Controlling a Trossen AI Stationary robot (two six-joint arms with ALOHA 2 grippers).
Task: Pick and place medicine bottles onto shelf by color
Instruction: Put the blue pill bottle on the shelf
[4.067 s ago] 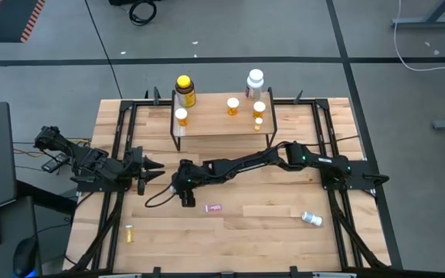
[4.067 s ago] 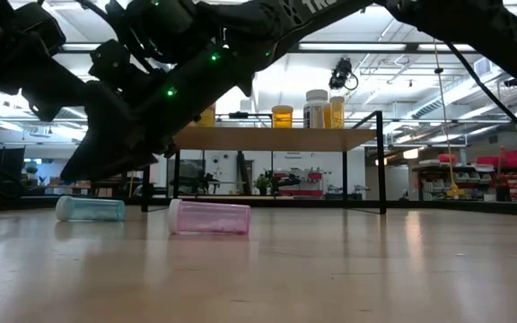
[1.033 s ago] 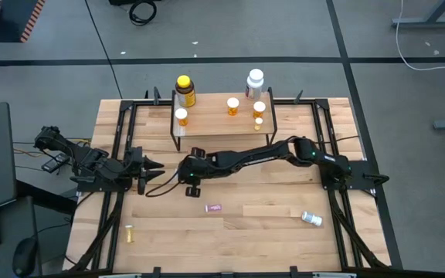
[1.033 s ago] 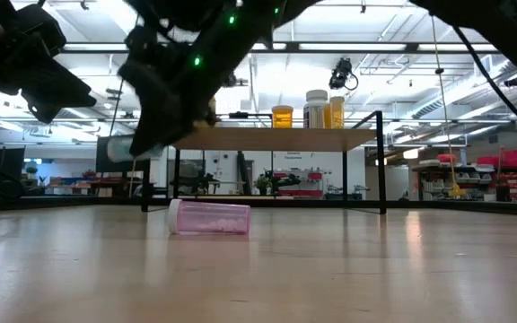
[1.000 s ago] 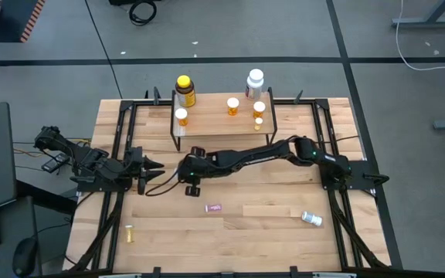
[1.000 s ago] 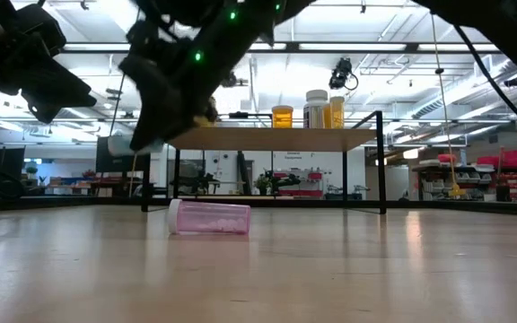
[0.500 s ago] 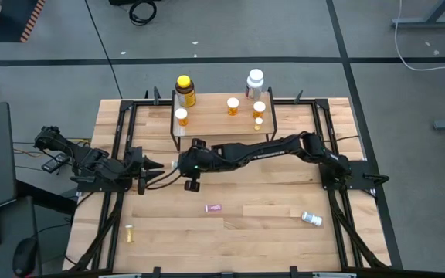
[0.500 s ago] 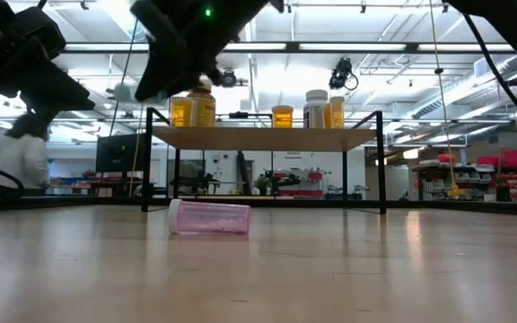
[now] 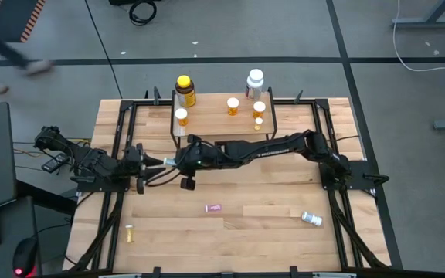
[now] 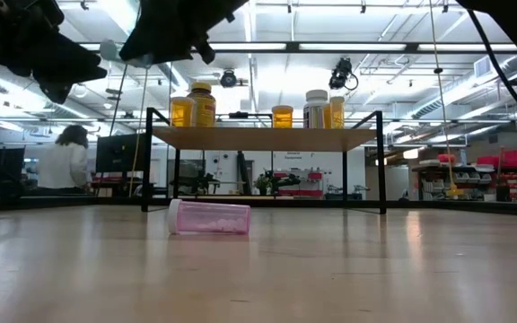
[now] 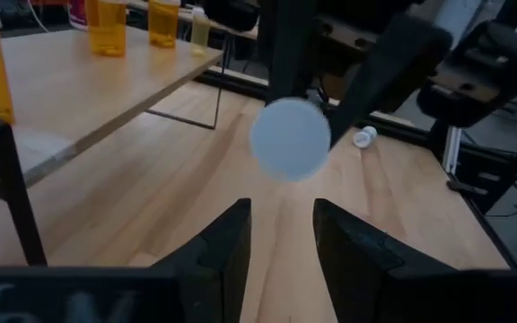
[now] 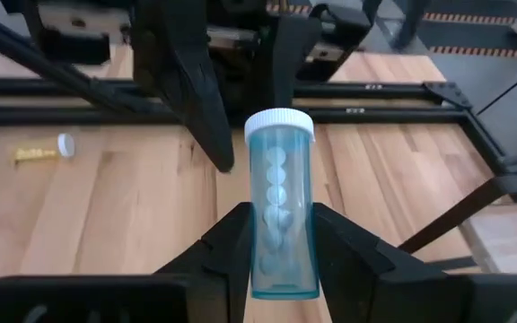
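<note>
Right end effector pinches the teal vial above the counter, cap toward the left end effector, whose fingers stand slightly spread at 9 o'clock. Risk: vial slips in handover, or clips the shelf at 12 o'clock.

Wooden table with shelf, scattered vials.

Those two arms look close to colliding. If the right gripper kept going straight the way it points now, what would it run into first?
Most likely the left gripper. The right gripper holds a teal vial whose white cap aims at the left gripper's dark fingers just ahead; how much gap remains is hard to judge.
</note>
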